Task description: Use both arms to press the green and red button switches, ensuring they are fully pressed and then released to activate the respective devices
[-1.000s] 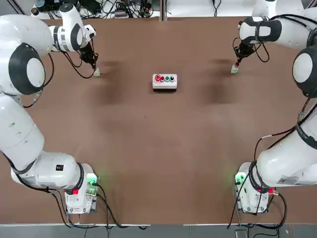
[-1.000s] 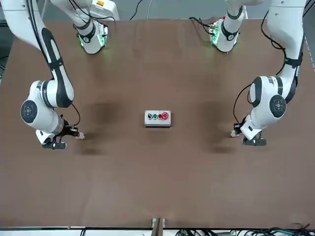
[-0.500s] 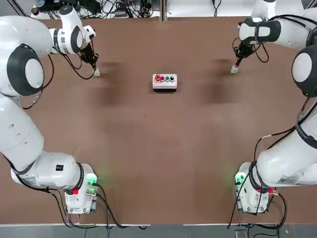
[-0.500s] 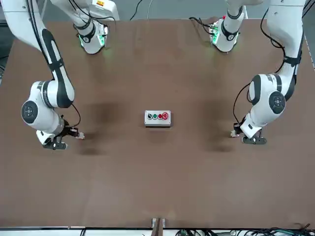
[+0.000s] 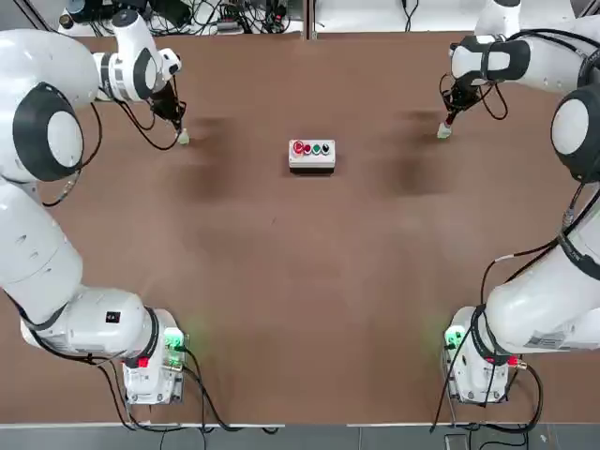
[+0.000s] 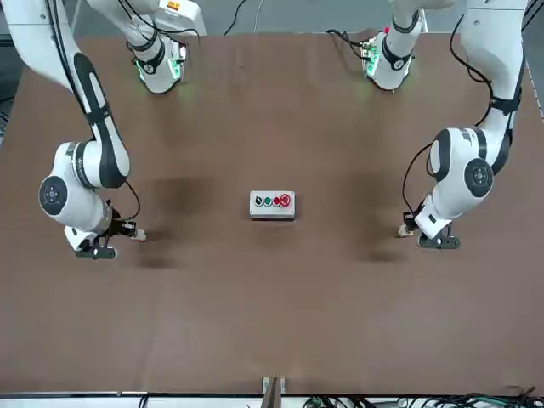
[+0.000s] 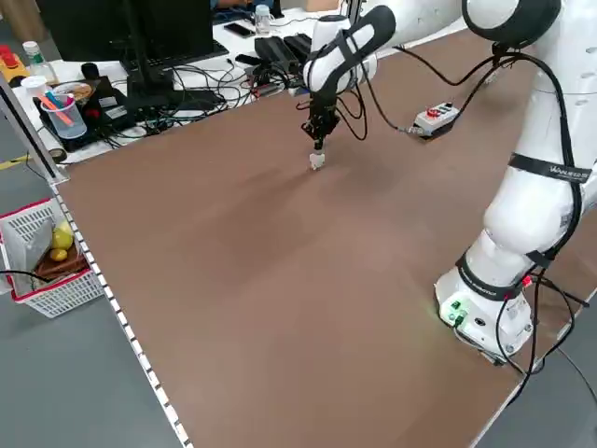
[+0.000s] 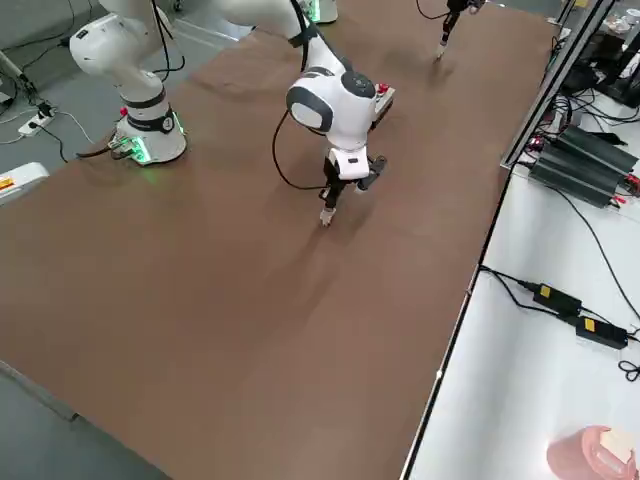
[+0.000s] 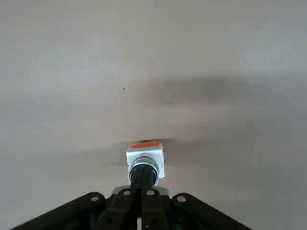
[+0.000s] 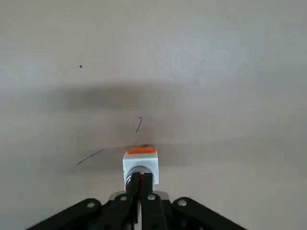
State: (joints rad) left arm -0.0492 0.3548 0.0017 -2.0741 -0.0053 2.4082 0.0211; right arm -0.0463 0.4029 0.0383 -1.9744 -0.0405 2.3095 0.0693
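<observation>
Top view — the green-capped switch (image 5: 183,138) is pressed by the left hand (image 5: 178,128), fingers together; the red-capped switch (image 5: 443,131) by the right hand (image 5: 449,119), fingers together, near the worktop's (image 5: 300,281) far edge.

Wide brown table (image 7: 233,271) fills the room's middle. Beside it, grey floor carries a red-rimmed wire basket (image 7: 47,266); a white bench (image 8: 520,330) flanks its other side.

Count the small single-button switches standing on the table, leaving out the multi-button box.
2. The green button switch sits far left under the left gripper; the red button switch sits far right under the right gripper.
</observation>
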